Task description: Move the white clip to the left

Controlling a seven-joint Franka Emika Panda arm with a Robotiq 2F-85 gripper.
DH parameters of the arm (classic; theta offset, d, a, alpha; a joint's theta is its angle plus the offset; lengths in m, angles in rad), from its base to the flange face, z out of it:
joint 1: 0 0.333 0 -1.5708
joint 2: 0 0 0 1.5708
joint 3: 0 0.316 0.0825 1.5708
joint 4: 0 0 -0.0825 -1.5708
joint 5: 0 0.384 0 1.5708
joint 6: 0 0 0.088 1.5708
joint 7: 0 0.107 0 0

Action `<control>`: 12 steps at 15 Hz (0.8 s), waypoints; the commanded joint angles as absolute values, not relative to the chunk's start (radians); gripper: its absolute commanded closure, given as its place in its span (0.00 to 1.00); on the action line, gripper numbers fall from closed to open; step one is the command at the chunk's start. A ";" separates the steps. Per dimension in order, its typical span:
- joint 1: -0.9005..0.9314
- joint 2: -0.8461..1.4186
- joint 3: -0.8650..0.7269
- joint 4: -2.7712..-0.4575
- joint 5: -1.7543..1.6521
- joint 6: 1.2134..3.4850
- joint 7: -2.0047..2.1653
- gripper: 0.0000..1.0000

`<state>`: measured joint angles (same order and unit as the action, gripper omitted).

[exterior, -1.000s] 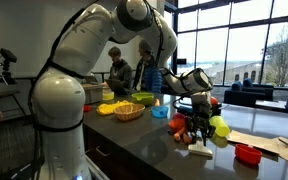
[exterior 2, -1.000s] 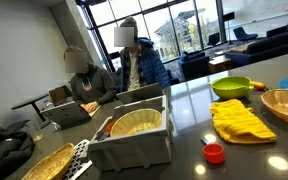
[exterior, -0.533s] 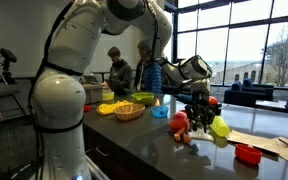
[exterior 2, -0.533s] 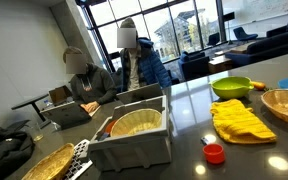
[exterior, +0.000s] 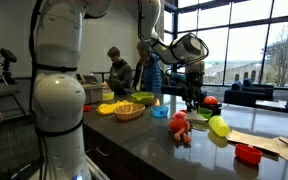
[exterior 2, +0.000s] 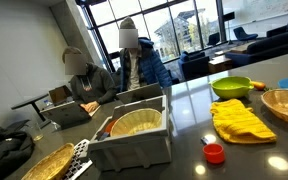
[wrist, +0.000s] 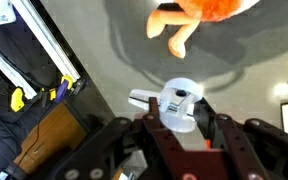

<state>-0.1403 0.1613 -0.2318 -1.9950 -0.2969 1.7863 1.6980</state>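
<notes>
In the wrist view my gripper [wrist: 180, 118] is shut on the white clip [wrist: 174, 100], a small white-cream piece with a darker metal part. It holds the clip above the dark counter. The orange toy [wrist: 209, 10] lies beyond the clip at the top of that view. In an exterior view my gripper [exterior: 194, 98] hangs raised above the counter, up and behind the orange toy [exterior: 180, 127]. The clip itself is too small to make out there. The gripper is out of sight in the exterior view of the grey bin.
A yellow-green cup [exterior: 219, 126], a red fruit [exterior: 210, 101], a red bowl [exterior: 247, 153], a paper sheet [exterior: 274, 142], a blue cup [exterior: 160, 112] and a basket [exterior: 129, 111] sit on the counter. A grey bin [exterior 2: 134, 140], yellow cloth [exterior 2: 242, 120] and green bowl [exterior 2: 231, 87] stand elsewhere.
My gripper has risen from the counter beside the toys and moved up and back, with the white clip held in it. The other objects stay put.
</notes>
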 commanded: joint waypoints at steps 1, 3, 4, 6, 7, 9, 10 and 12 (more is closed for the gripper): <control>-0.150 0.069 -0.205 -2.055 -0.208 1.814 1.533 0.84; -0.145 0.050 -0.191 -2.063 -0.147 1.813 1.445 0.84; -0.140 0.047 -0.180 -2.061 -0.114 1.810 1.403 0.84; -0.133 0.042 -0.163 -2.063 -0.058 1.802 1.313 0.84; -0.130 0.043 -0.154 -2.060 -0.030 1.799 1.266 0.84; -0.123 0.041 -0.140 -2.062 0.024 1.795 1.172 0.84; -0.119 0.043 -0.134 -2.060 0.051 1.791 1.122 0.84; -0.115 0.048 -0.125 -2.059 0.103 1.786 1.021 0.84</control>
